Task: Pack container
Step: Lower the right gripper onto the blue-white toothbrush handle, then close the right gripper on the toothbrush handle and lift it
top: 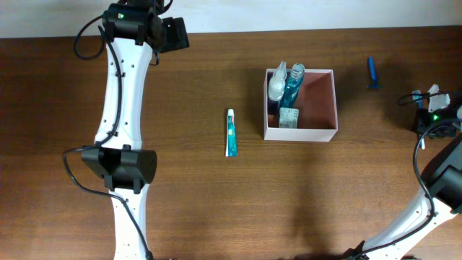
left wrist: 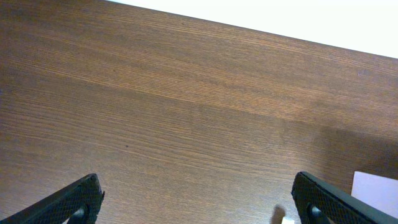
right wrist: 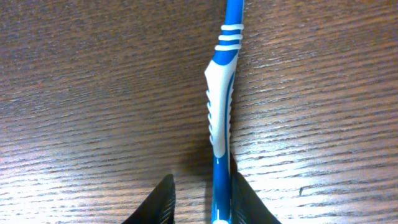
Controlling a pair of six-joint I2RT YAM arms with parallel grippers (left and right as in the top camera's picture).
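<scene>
The container, a square white-walled box with a pinkish-brown inside, stands right of the table's centre. It holds a clear bottle, a blue bottle and a green-and-white packet. A blue-and-white toothbrush lies on the wood to its right. In the right wrist view the toothbrush handle runs between the fingers of my right gripper. The right finger touches it and a gap shows on the left side. My left gripper stands wide open over bare wood at the back left.
A teal-and-white toothpaste tube lies on the table left of the container. The left arm stretches along the left side. The right arm comes in from the right edge. The table's far edge meets a white wall.
</scene>
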